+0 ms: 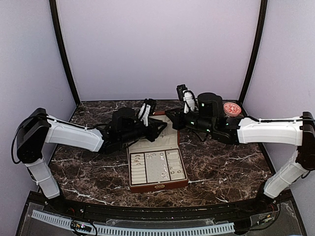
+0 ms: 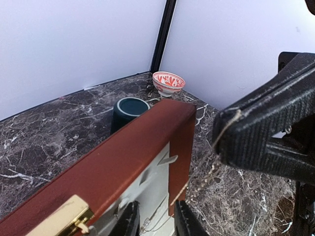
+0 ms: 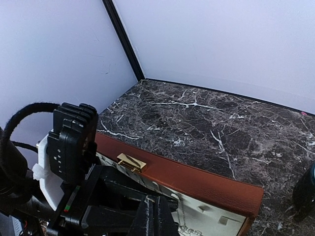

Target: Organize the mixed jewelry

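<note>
Dark marble table, plain lavender walls on three sides. Left gripper: narrow gap between the fingers, nothing clamped, sitting just at the cream inner face of the upright lid. Right gripper: fingers pinched on a thin silvery chain that hangs beside the lid's edge. Reddish-brown hinged jewelry box is open, with small silvery pieces scattered across its cream compartments. Behind it: dark green mug, then small pink patterned bowl in the corner.

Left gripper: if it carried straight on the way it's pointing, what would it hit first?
Probably the box's raised lid, right ahead of the left gripper, though depth is unclear.
</note>
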`<control>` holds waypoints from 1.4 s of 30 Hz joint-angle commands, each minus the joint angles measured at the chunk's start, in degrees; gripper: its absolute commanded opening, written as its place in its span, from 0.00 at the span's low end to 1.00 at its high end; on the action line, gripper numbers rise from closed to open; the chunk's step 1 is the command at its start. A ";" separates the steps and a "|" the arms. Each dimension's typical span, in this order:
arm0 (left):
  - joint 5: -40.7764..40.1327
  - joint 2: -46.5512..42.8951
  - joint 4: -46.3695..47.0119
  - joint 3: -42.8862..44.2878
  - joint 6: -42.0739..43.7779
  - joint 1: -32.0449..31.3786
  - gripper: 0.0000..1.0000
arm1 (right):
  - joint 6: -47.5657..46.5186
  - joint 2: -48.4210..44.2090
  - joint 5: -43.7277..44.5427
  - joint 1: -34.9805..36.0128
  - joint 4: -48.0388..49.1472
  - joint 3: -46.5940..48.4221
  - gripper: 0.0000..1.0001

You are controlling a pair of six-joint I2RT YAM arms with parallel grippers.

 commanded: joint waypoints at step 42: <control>-1.80 0.23 -3.74 4.47 -6.31 0.27 0.00 | 3.01 1.67 6.05 -1.60 -5.36 1.59 0.00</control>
